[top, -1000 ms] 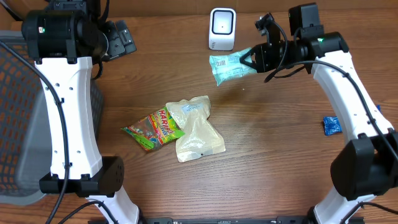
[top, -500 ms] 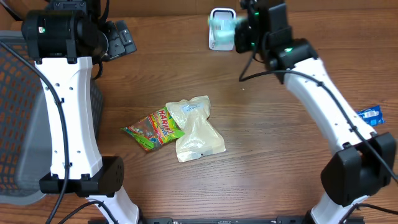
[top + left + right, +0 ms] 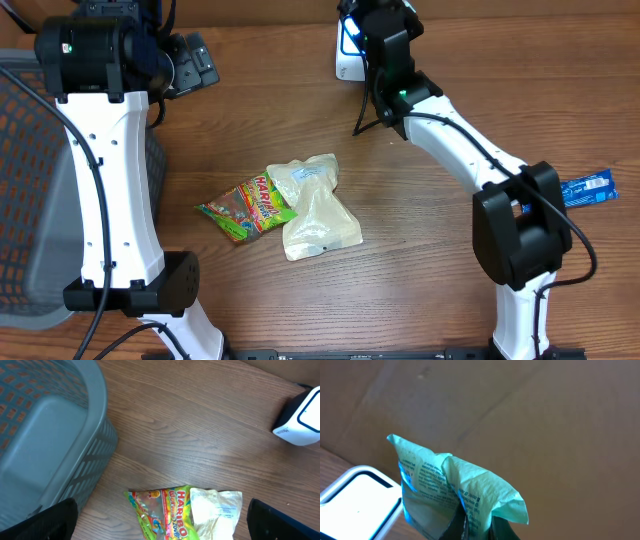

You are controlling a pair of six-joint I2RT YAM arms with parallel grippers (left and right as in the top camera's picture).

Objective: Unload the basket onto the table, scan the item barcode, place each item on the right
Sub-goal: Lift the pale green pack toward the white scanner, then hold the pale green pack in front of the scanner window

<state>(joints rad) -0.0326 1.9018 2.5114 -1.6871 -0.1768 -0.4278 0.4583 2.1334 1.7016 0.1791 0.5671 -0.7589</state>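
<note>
A mint-green packet (image 3: pixel 455 487) with small printed text stands up between my right gripper's (image 3: pixel 477 525) jaws, which are shut on its lower edge. The white barcode scanner (image 3: pixel 355 502) lies just below and left of the packet. From overhead, the right gripper (image 3: pixel 362 25) reaches over the scanner (image 3: pixel 347 66) at the table's far edge, and the arm hides nearly all of the packet. My left gripper (image 3: pixel 162 525) hangs open and empty high above the table, and the overhead view shows it at the far left (image 3: pixel 195 62).
A Haribo bag (image 3: pixel 245 207) and one white pouch (image 3: pixel 315 205) lie mid-table. A blue packet (image 3: pixel 588 188) sits at the right edge. A grey mesh basket (image 3: pixel 20 200) stands on the left, beside the left arm's column. A brown cardboard wall rises behind the scanner.
The right arm has swung left with the mint-green packet, from the scanner's right side to directly over it. The left arm has stayed still.
</note>
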